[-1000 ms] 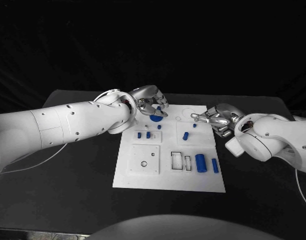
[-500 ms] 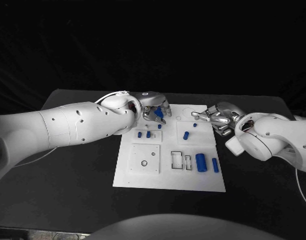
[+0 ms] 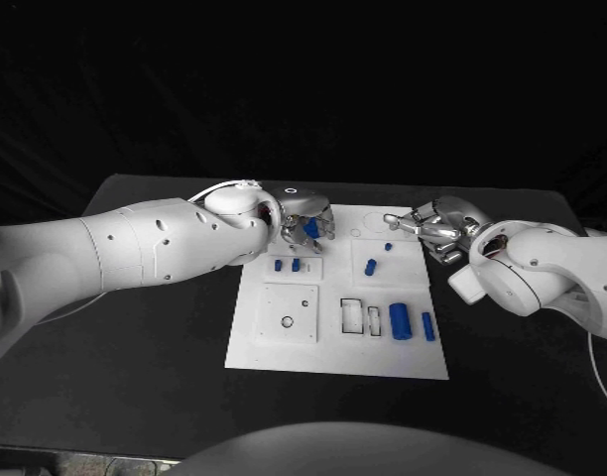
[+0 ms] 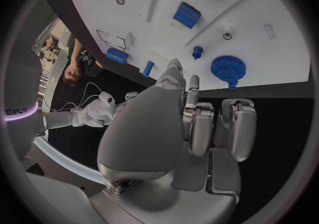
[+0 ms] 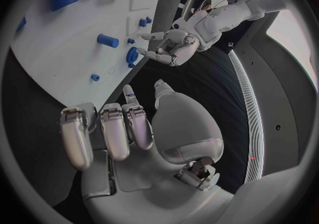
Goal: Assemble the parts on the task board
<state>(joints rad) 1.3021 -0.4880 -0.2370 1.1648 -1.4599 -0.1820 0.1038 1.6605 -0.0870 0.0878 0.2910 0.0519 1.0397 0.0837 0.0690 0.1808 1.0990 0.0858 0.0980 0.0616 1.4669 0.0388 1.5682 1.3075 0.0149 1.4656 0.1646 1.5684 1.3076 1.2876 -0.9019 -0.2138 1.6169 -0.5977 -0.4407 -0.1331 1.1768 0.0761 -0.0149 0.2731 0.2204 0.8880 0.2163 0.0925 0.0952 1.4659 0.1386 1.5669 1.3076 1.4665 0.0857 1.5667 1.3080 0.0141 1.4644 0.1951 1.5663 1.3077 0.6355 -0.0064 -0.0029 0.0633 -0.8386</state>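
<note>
Task board [image 3: 336,342]: I am seeing the white plate lying flat in the middle of the black table [image 3: 147,367], with both hands hanging over its far end.
Left hand [image 3: 303,222]: I am watching it hover above the board's far left corner, fingers loosely curled and apart; the wrist view shows nothing between them, so I am logging it as holding nothing.
Right hand [image 3: 435,228]: it is hanging over the far right edge of the board, fingers curled and bare in its own wrist view.
Blue gear [image 4: 228,68]: it is sitting on the board's far end, just beneath the left hand's fingertips; I cannot tell whether they are touching it.
Small blue pieces: two short pegs [image 3: 287,265] are standing side by side in the left raised panel; one slanted piece [image 3: 370,267] is lying in the panel beside it.
Near-right recesses: two blue blocks [image 3: 410,323] are lying side by side, next to two outlined rectangular slots [image 3: 359,318].
</note>
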